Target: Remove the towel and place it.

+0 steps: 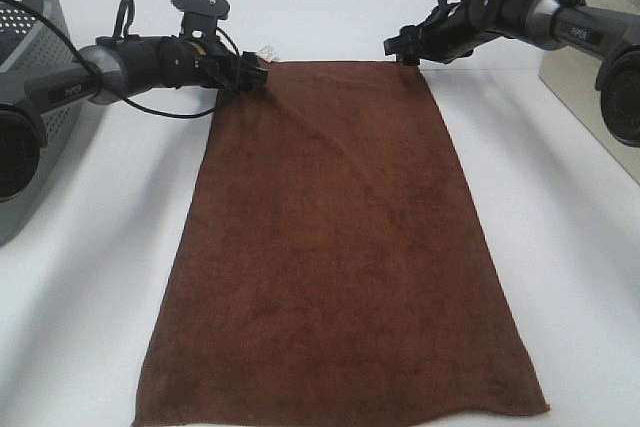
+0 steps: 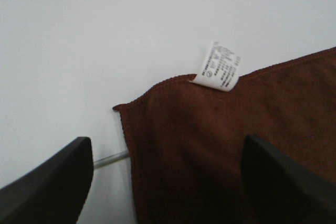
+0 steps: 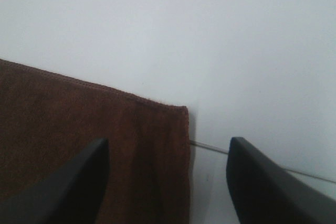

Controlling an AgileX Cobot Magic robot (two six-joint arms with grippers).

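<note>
— Where's the towel [image 1: 340, 247] lying, from where you stand?

— Flat on the white table [image 1: 560, 247], spread out full. Its long axis runs near to far, the short far edge up by the two arms, the near edge right at the front of the table.

— And the grippers?

— Each one sits at a far corner. The left gripper [image 1: 250, 73] is at the far-left corner, the one with the little white tag [image 2: 218, 66] just beside it. The right gripper [image 1: 405, 49] is at the far-right corner. Neither arm is the nearer one; they're matched, one per corner.

— Holding anything?

— Not that I can see. In the left wrist view the two dark fingers [image 2: 50, 182] stand apart with the corner of the cloth between them, lying flat, nothing pinched. Same on the right: the fingers [image 3: 68, 187] are spread, one over the cloth and one over bare table, straddling the corner's side edge.

— So which way does the towel lie from them?

— Toward the near side. Nearly the whole length stretches away from the fingertips toward the front of the table.

— What else is about?

— A grey perforated basket [image 1: 40, 67] at the far left, well clear of the cloth. I'd guess the next move is both arms pulling away from those two corners.
</note>
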